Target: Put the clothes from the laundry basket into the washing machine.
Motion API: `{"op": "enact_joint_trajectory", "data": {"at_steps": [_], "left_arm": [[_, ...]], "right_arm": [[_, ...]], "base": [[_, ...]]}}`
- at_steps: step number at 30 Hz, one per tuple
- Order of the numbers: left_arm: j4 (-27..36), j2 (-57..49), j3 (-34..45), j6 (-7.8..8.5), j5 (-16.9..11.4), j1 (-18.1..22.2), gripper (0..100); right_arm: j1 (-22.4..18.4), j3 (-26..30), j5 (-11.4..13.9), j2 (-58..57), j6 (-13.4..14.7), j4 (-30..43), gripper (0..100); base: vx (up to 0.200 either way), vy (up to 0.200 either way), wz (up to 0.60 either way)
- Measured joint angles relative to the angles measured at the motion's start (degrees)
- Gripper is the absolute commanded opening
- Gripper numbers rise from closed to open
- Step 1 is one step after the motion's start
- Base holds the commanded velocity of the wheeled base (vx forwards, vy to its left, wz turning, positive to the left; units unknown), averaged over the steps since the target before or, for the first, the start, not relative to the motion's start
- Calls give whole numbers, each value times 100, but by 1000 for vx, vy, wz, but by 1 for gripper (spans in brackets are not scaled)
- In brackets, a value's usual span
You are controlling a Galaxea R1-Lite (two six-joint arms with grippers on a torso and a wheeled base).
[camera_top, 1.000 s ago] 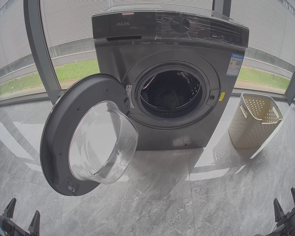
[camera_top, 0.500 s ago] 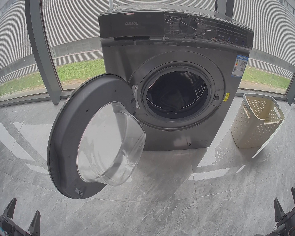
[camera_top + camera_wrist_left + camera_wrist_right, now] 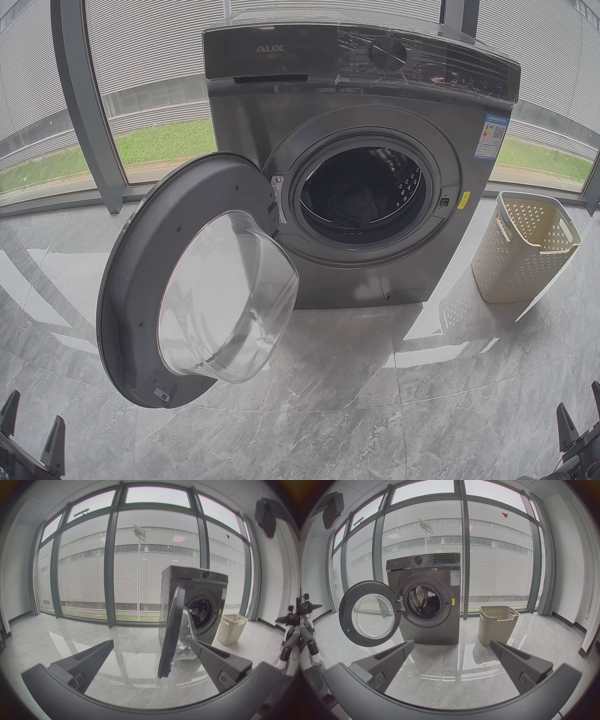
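Observation:
A grey front-loading washing machine (image 3: 350, 112) stands ahead with its round door (image 3: 194, 281) swung wide open to the left. Dark clothes (image 3: 353, 203) lie inside the drum, and they show as a dark heap (image 3: 429, 603) in the right wrist view. The cream perforated laundry basket (image 3: 525, 250) stands on the floor right of the machine, and what I see of its inside looks bare. My left gripper (image 3: 31, 437) hangs low at the near left, open with nothing between its fingers. My right gripper (image 3: 450, 645) is low at the near right, open and holding nothing.
Grey marble floor (image 3: 350, 387) stretches between me and the machine. Tall windows with dark frames (image 3: 81, 106) stand behind it. The open door (image 3: 170, 633) juts into the floor space left of the machine. A window runs beyond the basket (image 3: 495, 623).
The whole head view has shifted, so the machine and basket sit a little further right in it. My left gripper shows higher and further left.

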Motion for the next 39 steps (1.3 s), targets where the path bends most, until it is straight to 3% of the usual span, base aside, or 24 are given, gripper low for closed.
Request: {"op": "enact_joint_trajectory", "data": {"at_steps": [1,5,11,15,23,30,39], "left_arm": [[-5,94,-200,-117,-44,-23,100],[-16,512,-510,-284,-180,-133,100],[-222,1620,-733,-429,-616,-354,100],[-457,2332,-834,-466,-1024,-443,100],[-651,3588,-1287,-482,-1477,-572,100],[-1059,4457,-1585,-477,-1591,-806,100],[-1701,5358,-1684,-471,-1552,-1415,100]], "right_arm": [[0,0,0,0,0,0,100],[0,0,0,0,0,0,100],[0,0,2,2,0,0,100],[0,0,0,2,0,0,100],[0,0,2,2,0,-2,100],[0,0,0,5,0,0,100],[0,0,2,7,0,-2,100]], "base": [[0,0,0],[0,0,0],[0,0,0],[0,0,0],[0,0,0],[0,0,0],[0,0,0]]}}
